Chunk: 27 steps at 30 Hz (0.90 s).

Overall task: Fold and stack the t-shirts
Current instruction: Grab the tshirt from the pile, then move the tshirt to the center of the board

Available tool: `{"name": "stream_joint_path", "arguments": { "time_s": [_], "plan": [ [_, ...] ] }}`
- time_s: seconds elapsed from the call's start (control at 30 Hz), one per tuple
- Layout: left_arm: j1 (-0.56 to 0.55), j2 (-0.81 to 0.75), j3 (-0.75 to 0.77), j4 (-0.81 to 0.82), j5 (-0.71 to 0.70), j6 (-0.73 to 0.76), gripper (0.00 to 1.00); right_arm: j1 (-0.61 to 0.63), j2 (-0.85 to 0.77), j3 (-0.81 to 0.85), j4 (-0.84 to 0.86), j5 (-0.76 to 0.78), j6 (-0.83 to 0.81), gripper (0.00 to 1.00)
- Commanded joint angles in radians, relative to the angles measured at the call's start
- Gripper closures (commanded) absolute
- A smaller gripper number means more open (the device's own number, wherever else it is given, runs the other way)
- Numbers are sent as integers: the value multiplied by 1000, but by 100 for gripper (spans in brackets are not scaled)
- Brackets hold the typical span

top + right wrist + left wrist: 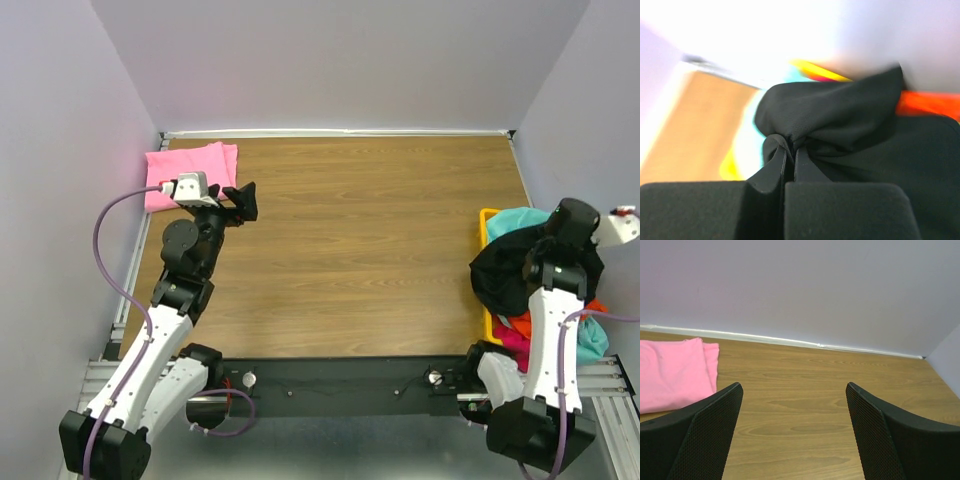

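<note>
The smooth wood-grain bench (360, 260) carries a boxy yellow bin (487, 218) at its right edge. A rumpled black t-shirt (505, 275) bulges over the bin's rim. A pink t-shirt (190, 165) lies folded flat in the far left corner. Near it the left tool (245, 200) hangs with its mesh-textured jaws spread. The right tool (790, 152) pinches a gathered fold of the black t-shirt.

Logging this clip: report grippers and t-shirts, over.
Left gripper jaws open, empty, near folded pink cloth t-shirt. Right gripper jaws shut on black cloth t-shirt above yellow plastic bin. No obstruction seen.
</note>
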State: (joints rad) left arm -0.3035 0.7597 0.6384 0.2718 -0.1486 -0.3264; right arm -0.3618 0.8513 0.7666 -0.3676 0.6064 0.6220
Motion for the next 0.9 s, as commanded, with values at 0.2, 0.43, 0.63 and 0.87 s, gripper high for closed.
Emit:
{"name": "stream_joint_path", "arguments": {
  "time_s": [0.2, 0.43, 0.63, 0.87],
  "plan": [
    [-5, 16, -20, -2, -43, 79, 11, 33, 120, 270, 271, -600, 5, 100],
    [-3, -28, -17, -52, -179, 147, 9, 465, 357, 494, 360, -491, -168, 99],
    [-2, -89, -46, -26, -220, 159, 4, 701, 628, 735, 360, -580, -254, 99],
    [-2, 29, -23, -26, -261, 136, 4, 716, 716, 631, 447, -691, -188, 99]
  ]
}}
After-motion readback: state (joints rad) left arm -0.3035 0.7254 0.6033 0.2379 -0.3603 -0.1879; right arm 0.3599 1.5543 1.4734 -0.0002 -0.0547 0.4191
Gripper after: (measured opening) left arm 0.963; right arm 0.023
